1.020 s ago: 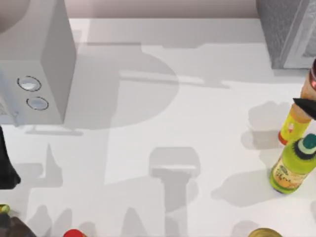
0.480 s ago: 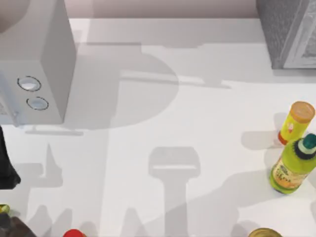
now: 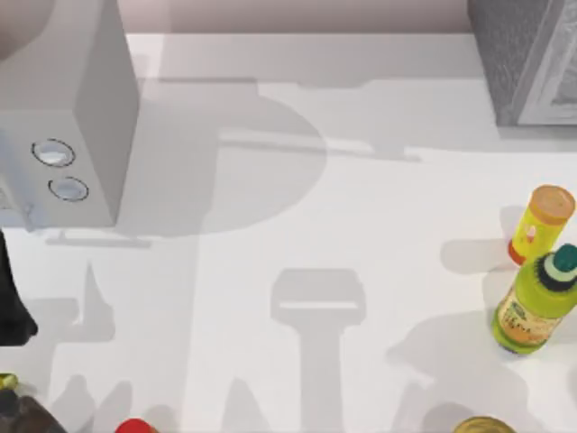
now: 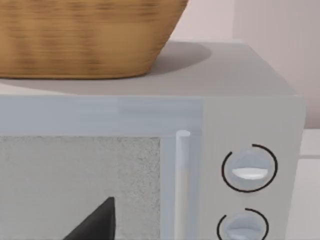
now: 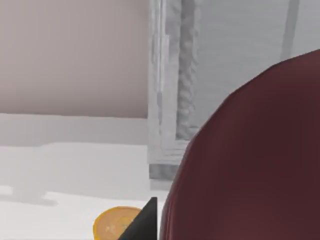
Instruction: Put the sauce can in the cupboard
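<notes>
Right hand and can gone from the top view's 3 o'clock edge since a second ago, can (image 5: 250, 160) now close before the right wrist camera facing the cupboard (image 5: 180, 100), apparently gripped, left arm (image 3: 11, 307) parked at 8 o'clock, its grip unclear.

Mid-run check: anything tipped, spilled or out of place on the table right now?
Nothing stands out. The orange-capped bottle and green-capped bottle stand upright near the table's right edge, and the sauce can looms close in the right wrist view, facing the cupboard.
</notes>
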